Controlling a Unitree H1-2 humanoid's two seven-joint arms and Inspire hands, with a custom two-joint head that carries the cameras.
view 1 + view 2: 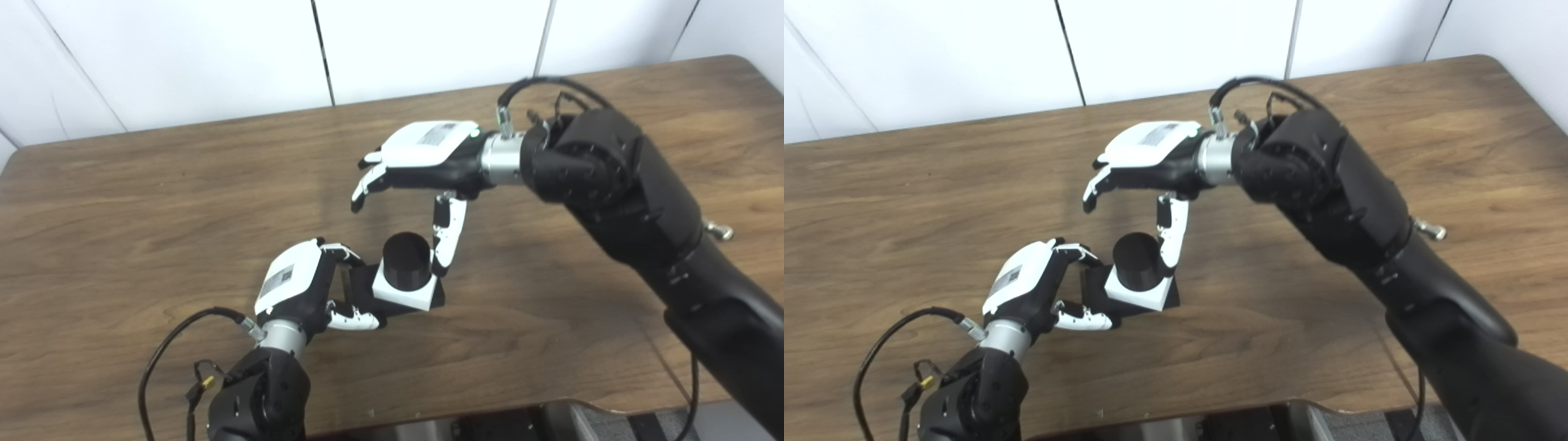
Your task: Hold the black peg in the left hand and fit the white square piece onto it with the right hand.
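Note:
The black peg is a short upright cylinder on a black base, low over the wooden table. The white square piece sits around the foot of the peg, on top of the base. My left hand is part open around the left side of the black base, fingers above and thumb below. My right hand hovers above and behind the peg, palm down, with its fingers apart. Its thumb hangs down right beside the peg's right side, its tip at the white piece's corner. It holds nothing.
The table's front edge runs along the bottom, with dark equipment below it. A white panelled wall stands behind the table. My right forearm crosses the right half of the table.

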